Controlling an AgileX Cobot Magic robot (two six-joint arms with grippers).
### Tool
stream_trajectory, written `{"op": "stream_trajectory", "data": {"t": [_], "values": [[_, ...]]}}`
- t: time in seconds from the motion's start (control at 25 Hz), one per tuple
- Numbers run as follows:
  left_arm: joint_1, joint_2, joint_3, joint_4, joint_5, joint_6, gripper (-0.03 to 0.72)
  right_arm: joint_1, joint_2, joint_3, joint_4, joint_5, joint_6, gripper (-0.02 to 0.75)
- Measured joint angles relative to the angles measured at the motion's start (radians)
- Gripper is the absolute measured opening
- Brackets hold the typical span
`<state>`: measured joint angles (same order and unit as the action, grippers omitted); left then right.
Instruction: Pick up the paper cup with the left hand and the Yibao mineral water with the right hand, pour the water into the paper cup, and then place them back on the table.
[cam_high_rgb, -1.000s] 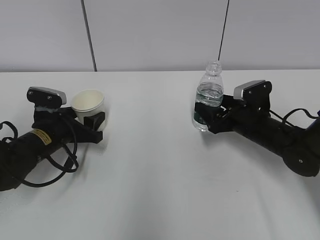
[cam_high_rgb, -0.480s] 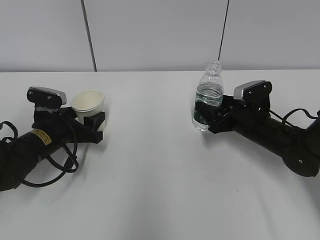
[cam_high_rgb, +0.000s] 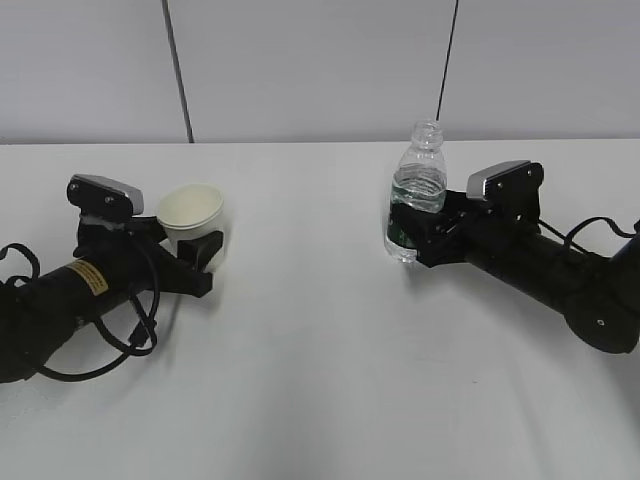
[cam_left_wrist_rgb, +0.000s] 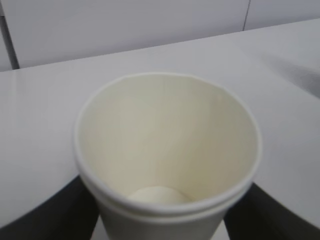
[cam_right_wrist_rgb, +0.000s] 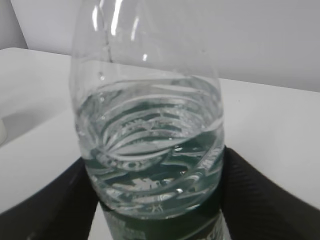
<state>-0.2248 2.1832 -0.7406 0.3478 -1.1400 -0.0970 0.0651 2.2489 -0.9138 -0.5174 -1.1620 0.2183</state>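
The cream-white paper cup (cam_high_rgb: 196, 213) sits between the jaws of my left gripper (cam_high_rgb: 198, 250), which is shut on it at the left of the white table (cam_high_rgb: 320, 360). The cup is tilted slightly and looks empty in the left wrist view (cam_left_wrist_rgb: 167, 150). The clear Yibao water bottle (cam_high_rgb: 416, 190), uncapped and partly full, stands upright in my right gripper (cam_high_rgb: 408, 232), which is still closing on its dark green label band. In the right wrist view the bottle (cam_right_wrist_rgb: 150, 140) fills the frame between the two black fingers (cam_right_wrist_rgb: 270, 200).
The left arm carries a yellow sticker (cam_high_rgb: 88, 279) and loose black cables (cam_high_rgb: 110, 350). A pale wall with dark vertical seams (cam_high_rgb: 178, 70) runs behind the table's far edge.
My left gripper has moved right and slightly toward the front with the cup, and the cup now tilts. The right gripper and bottle have stayed almost still.
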Motion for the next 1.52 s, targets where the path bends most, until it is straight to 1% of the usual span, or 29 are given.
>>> {"op": "stream_trajectory", "data": {"t": [0.16,0.32,0.52,0.68,0.92,1.08,1.32,1.52], "values": [[-0.001,0.0,0.0,0.058,-0.001,-0.041,0.449,0.0,0.0,0.0,0.0,0.002,-0.002,0.512],[-0.02,0.0,0.0,0.092,-0.002,-0.06,0.448,0.0,0.0,0.0,0.0,0.004,-0.006,0.512],[-0.072,0.0,-0.004,0.118,-0.001,-0.066,0.448,0.0,0.0,-0.001,-0.007,0.015,-0.007,0.512],[-0.117,0.0,-0.007,0.125,0.0,-0.07,0.448,0.0,-0.025,-0.001,-0.022,0.066,-0.007,0.512],[-0.162,0.0,-0.026,0.13,0.002,-0.089,0.448,0.0,-0.055,-0.001,-0.059,0.117,-0.007,0.511],[-0.167,0.0,-0.038,0.139,0.002,-0.11,0.448,0.0,-0.064,-0.001,-0.076,0.133,-0.007,0.507],[-0.167,0.0,-0.039,0.146,0.002,-0.122,0.448,0.0,-0.065,-0.001,-0.087,0.135,-0.009,0.47],[-0.167,0.0,-0.039,0.157,0.002,-0.131,0.448,0.0,-0.066,-0.001,-0.106,0.135,-0.018,0.467]]}}
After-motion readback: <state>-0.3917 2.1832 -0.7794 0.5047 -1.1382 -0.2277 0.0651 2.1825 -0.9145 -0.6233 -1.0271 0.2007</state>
